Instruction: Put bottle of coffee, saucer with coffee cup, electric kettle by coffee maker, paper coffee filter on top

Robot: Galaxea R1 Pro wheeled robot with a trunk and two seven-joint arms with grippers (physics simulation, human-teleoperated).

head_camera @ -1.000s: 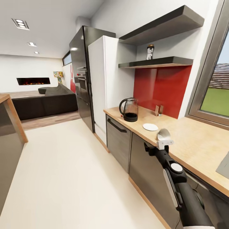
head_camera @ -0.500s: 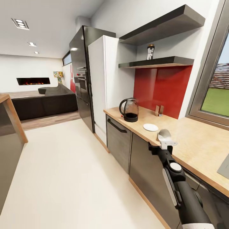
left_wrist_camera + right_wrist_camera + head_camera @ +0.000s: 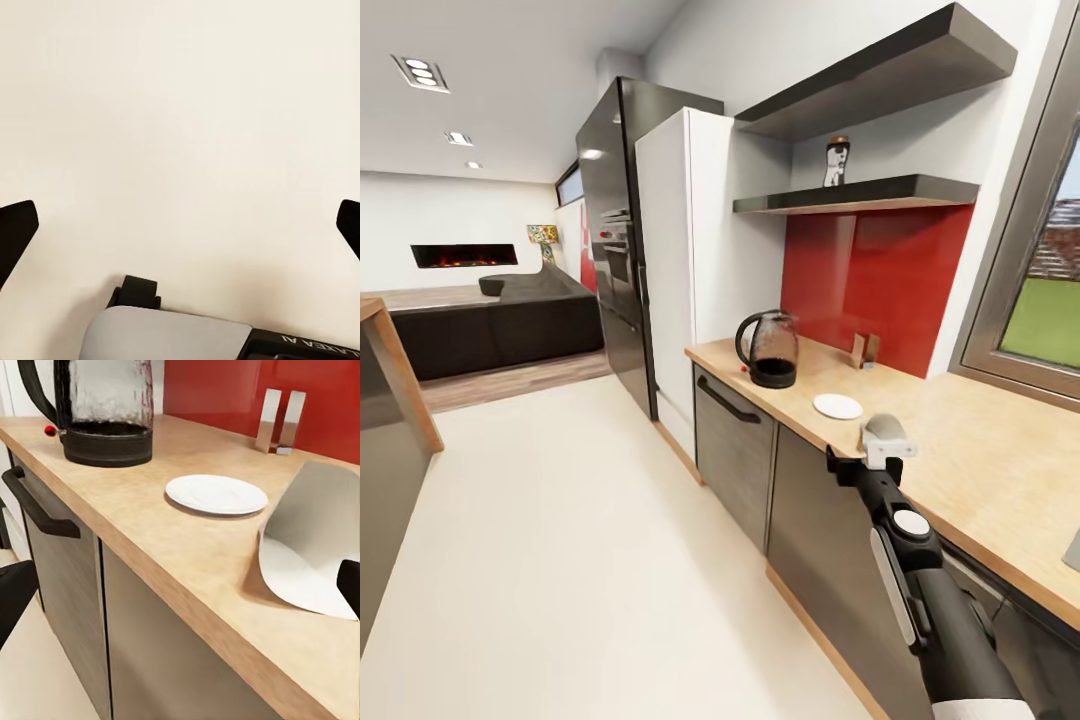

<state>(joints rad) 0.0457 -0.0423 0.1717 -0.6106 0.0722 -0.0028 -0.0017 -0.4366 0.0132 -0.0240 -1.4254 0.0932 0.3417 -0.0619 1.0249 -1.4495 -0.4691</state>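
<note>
The electric kettle (image 3: 768, 348) (image 3: 105, 409) stands near the end of the light-wood countertop (image 3: 980, 470) (image 3: 187, 555). A white saucer (image 3: 837, 406) (image 3: 216, 493) lies on the near side of it. Close to the counter's front edge lies the curled white paper coffee filter (image 3: 882, 427) (image 3: 307, 547). My right gripper (image 3: 884, 452) (image 3: 180, 592) hovers open at that edge, one fingertip beside the filter and nothing between the fingers. The bottle of coffee (image 3: 837, 162) stands on the lower wall shelf (image 3: 860, 194). My left gripper (image 3: 180, 225) is open over pale floor. The coffee maker and coffee cup are out of view.
Grey cabinet fronts (image 3: 735, 445) run under the counter, with a white tall unit (image 3: 690, 260) and black oven column (image 3: 615, 250) beyond. Two small upright blocks (image 3: 862, 350) lean at the red backsplash. A window (image 3: 1040, 300) is at right. Open pale floor (image 3: 580, 560) lies left.
The whole picture has shifted slightly, so the camera moved. My right arm has edged a little further along the counter's front edge. The filter, saucer and kettle stay where they were.
</note>
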